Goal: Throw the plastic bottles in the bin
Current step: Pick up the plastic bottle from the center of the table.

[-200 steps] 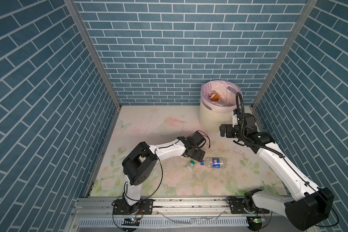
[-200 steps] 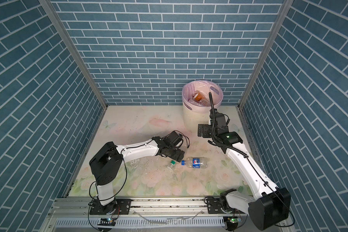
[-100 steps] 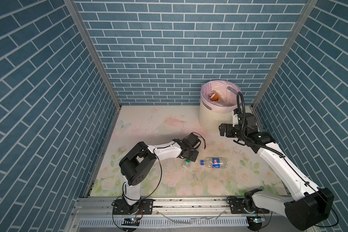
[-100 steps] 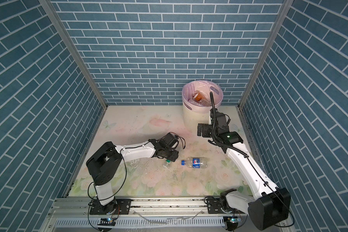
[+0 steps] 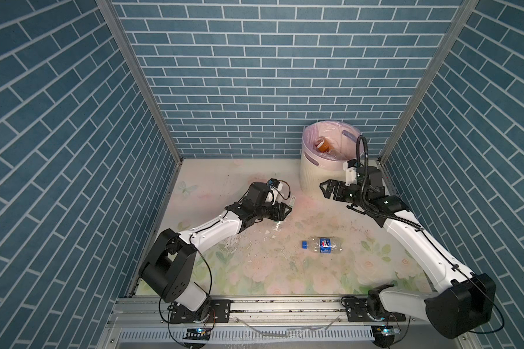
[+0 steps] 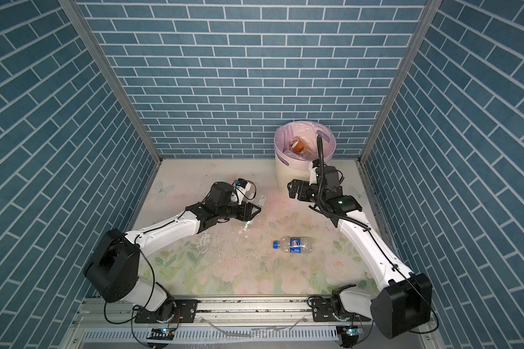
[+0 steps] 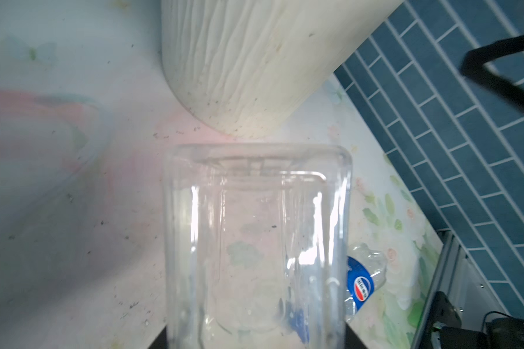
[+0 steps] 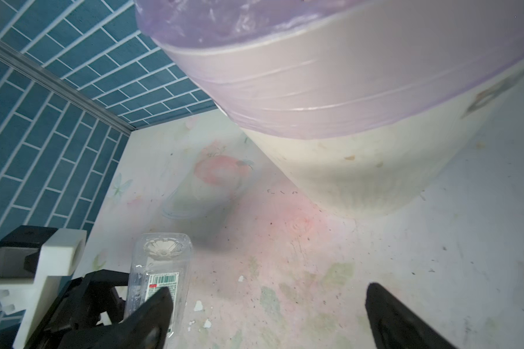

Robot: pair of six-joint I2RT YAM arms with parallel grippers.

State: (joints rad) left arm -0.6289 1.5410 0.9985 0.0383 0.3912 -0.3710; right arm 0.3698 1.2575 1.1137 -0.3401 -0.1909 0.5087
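Bottles: one in hand, one loose, at least one binned. Left claw (image 5: 283, 211) is closed partway around a clear square bottle (image 7: 256, 241), pinching it across its flat sides. The base points ahead of the claw toward the bin (image 5: 313, 178) and the neck hangs below, toward the mat (image 5: 254, 272). Flat faces probably chosen so it cannot roll in the jaws. The bin stands ahead of this claw and its rim looks higher, so I judge a lift over the rim is due. Right claw (image 5: 327, 192) is spread wide and empty, just beside the bin's wall and facing the left claw, likely moving in to take the bottle from it. Blue-label bottle (image 5: 322, 245) lies flat on the mat between both claws, on the robot's side of them. Brown bottle (image 5: 324, 145) is already inside the bin.
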